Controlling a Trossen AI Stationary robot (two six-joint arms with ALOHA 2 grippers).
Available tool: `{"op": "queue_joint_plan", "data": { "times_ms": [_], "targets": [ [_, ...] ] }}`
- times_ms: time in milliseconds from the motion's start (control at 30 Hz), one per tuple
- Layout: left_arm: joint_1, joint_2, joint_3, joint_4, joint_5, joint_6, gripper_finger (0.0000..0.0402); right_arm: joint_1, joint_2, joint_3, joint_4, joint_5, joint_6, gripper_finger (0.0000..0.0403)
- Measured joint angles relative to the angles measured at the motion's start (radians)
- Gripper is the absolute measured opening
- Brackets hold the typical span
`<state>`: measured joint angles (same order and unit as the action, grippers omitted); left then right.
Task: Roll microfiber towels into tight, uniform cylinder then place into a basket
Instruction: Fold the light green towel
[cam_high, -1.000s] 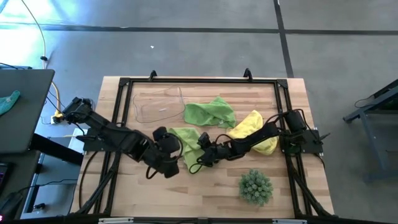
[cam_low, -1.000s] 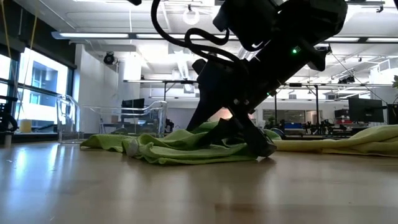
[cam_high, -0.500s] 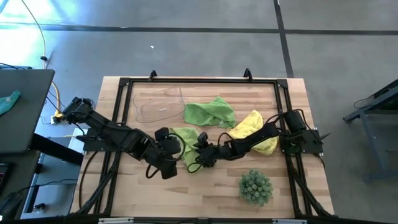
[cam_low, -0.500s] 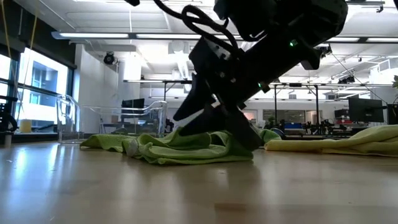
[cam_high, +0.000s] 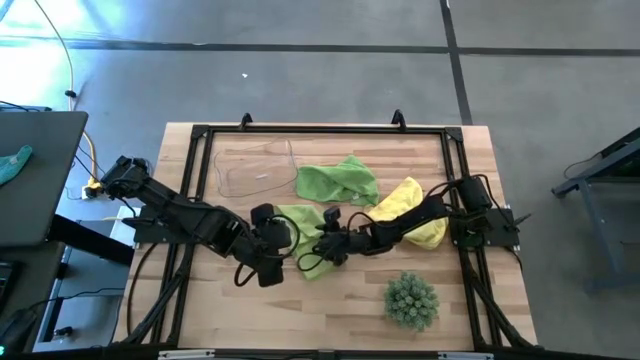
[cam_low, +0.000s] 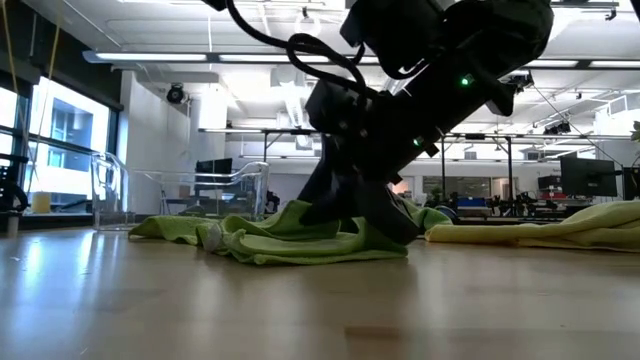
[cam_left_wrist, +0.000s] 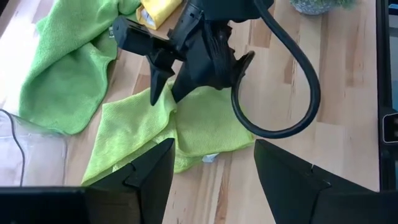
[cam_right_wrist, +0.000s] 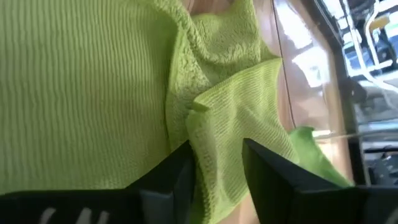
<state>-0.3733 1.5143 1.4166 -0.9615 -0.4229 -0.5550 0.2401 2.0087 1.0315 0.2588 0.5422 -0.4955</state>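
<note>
Right wrist view only: towel (cam_right_wrist: 93, 93) fold between fingers (cam_right_wrist: 165, 180).

The right end effector (cam_high: 322, 243) reaches low and nearly level from its arm's base, fingers (cam_right_wrist: 166, 180) pointed down at a slant and parted narrowly with a fold of cloth between them. The left end effector (cam_high: 278, 243) sits just beside it, facing it, its two fingers (cam_left_wrist: 149, 174) about half open and touching nothing.

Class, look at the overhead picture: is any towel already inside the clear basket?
No. The clear basket holds nothing, and both green towels and the yellow towel lie on the table.
</note>
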Motion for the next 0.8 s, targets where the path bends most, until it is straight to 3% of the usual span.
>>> {"op": "queue_joint_plan", "data": {
  "times_ms": [267, 533, 667, 800],
  "targets": [
    [0.0, 0.0, 0.0, -0.003, -0.006, 0.04, 0.0211, 0.0, 0.0, 0.001, -0.001, 0.0, 0.168, 0.0007],
    [0.001, 0.0, 0.0, -0.011, -0.008, 0.133, 0.0211, 0.0, -0.032, 0.001, -0.024, 0.0, 0.36, 0.0001],
    [0.001, 0.0, 0.0, -0.015, -0.01, 0.172, 0.0211, -0.006, -0.129, 0.001, -0.106, -0.002, 0.431, 0.0001],
    [0.01, 0.0, 0.0, -0.015, -0.012, 0.21, 0.0211, -0.026, -0.256, 0.002, -0.219, -0.096, 0.512, 0.0001]
  ]
}}
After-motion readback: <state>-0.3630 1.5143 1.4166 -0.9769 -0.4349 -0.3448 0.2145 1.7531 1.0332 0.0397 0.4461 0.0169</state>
